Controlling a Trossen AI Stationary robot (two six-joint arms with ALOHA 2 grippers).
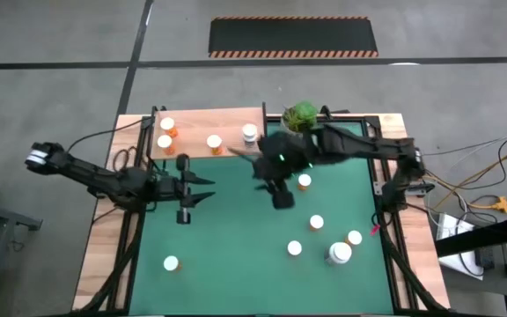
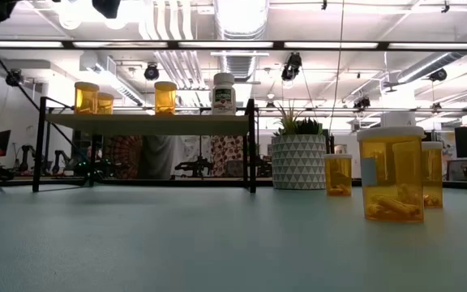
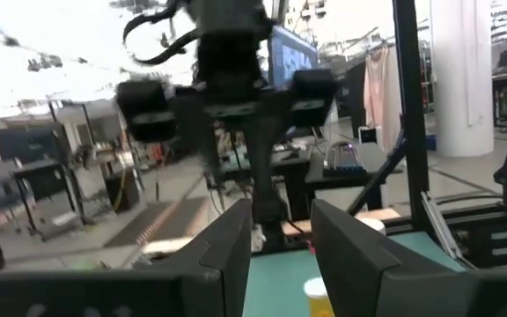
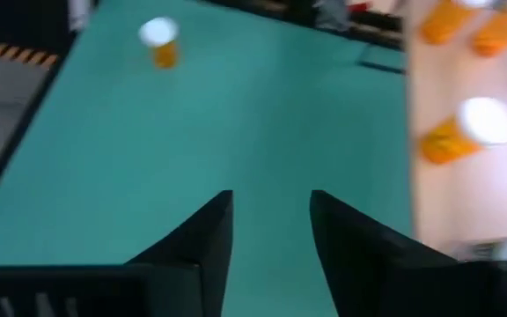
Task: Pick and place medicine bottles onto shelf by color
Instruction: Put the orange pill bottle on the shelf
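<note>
The wooden shelf stands at the mat's far left and bears three orange medicine bottles and a white one; they also show in the low view. Several white-capped bottles stand on the green mat, among them a larger white one. My right gripper is open and empty high over the mat, in front of the shelf. My left gripper is open and empty over the mat, near the shelf.
A green plant in a white patterned pot stands right of the shelf at the far edge. The shelf's black posts rise from the mat. Black frame rails run along the table's sides.
</note>
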